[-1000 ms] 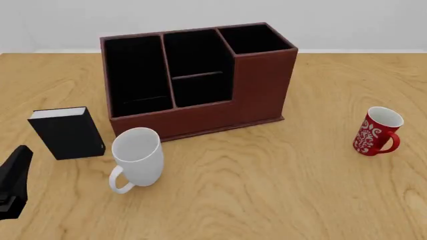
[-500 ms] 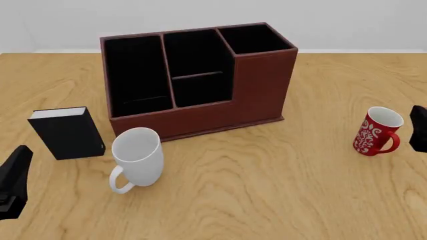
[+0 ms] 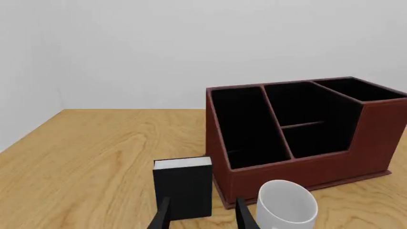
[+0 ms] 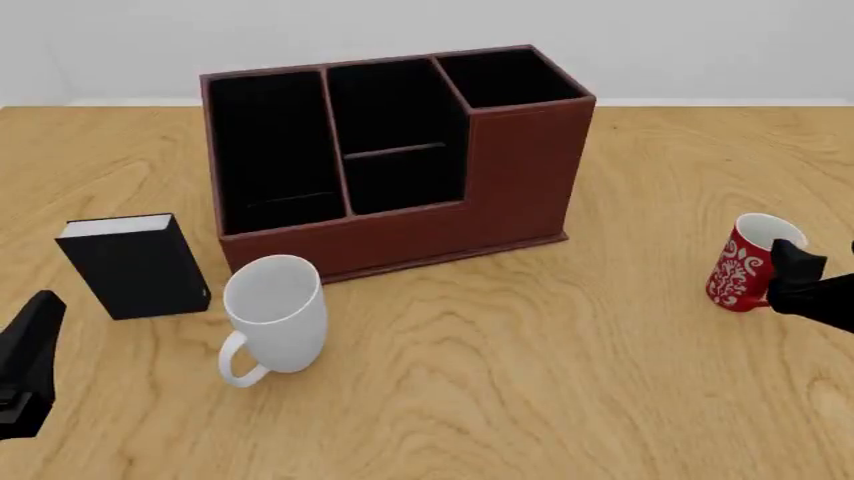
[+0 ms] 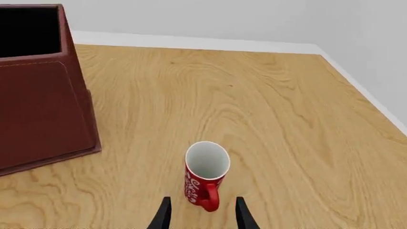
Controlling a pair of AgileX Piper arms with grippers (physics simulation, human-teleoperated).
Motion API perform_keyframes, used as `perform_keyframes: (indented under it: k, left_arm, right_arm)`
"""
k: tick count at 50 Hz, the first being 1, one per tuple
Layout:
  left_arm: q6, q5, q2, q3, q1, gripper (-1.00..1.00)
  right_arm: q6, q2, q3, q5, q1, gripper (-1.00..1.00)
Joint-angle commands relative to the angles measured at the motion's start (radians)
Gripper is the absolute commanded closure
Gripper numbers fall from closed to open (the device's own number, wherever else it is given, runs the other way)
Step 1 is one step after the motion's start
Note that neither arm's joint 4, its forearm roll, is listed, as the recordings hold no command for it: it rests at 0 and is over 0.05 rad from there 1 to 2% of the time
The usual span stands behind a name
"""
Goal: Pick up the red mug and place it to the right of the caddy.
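Note:
The red mug (image 4: 742,266) with its white floral pattern stands upright on the table, well right of the caddy (image 4: 521,170), handle toward the near side. My right gripper (image 4: 798,274) is open and close against the mug's right near side. In the right wrist view the red mug (image 5: 205,177) sits just ahead of the right gripper (image 5: 203,210), its handle pointing into the gap between the fingers (image 5: 164,213), with the caddy (image 5: 45,95) off to the left of it. My left gripper (image 4: 30,362) hangs open at the near left; the left gripper (image 3: 202,215) holds nothing.
A plain white mug (image 4: 275,312) stands in front of the caddy. A small black book-like box (image 4: 134,266) stands upright left of it, straight ahead of the left gripper. The table's right edge (image 5: 365,90) runs well beyond the red mug.
My right gripper has come in from the right edge and moved left up to the red mug. The mug and the left arm have not moved.

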Motion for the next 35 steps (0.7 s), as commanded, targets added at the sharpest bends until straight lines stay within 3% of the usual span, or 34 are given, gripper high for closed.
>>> perform_keyframes:
  k: [1,35]
  left_arm:
    - [0.000,0.000,0.000,0.000,0.000,-1.00]
    - [0.000,0.000,0.000,0.000,0.000,-1.00]
  right_arm:
    - [-0.014,0.121,0.015,-0.106,0.002,-1.00]
    - [-0.064,0.467,-0.011,-0.364,-0.044,-1.00]
